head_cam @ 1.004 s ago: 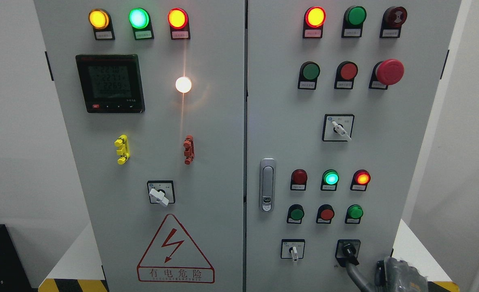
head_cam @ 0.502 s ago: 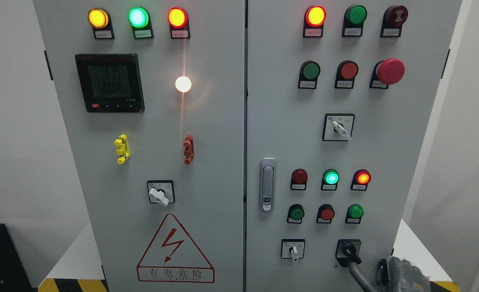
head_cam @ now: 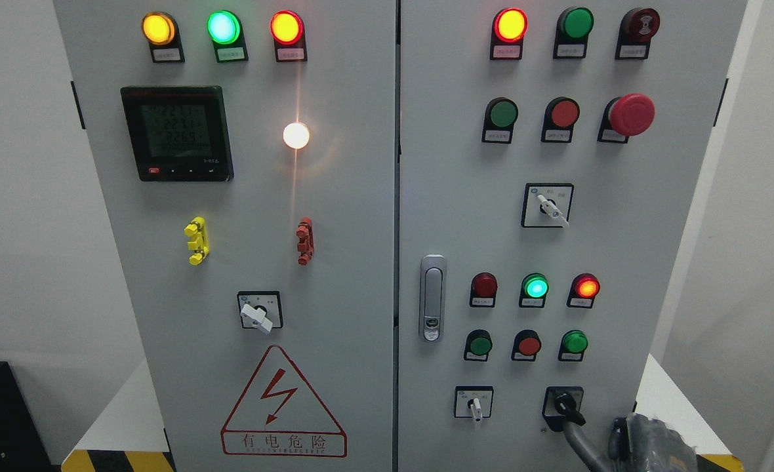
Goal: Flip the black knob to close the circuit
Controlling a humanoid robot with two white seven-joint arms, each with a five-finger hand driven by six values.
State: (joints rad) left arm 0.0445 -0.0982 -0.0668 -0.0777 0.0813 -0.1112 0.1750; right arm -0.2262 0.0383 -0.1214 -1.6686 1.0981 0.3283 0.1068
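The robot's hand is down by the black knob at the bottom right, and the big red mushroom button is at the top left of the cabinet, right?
Not quite. The right hand is indeed low by the black knob at the bottom right, but the big red mushroom button sits at the upper right of the cabinet, not the top left. The head view shows this.

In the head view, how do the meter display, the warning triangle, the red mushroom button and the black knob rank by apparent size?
1. Warning triangle
2. Meter display
3. Red mushroom button
4. Black knob, partly hidden where the right hand reaches it
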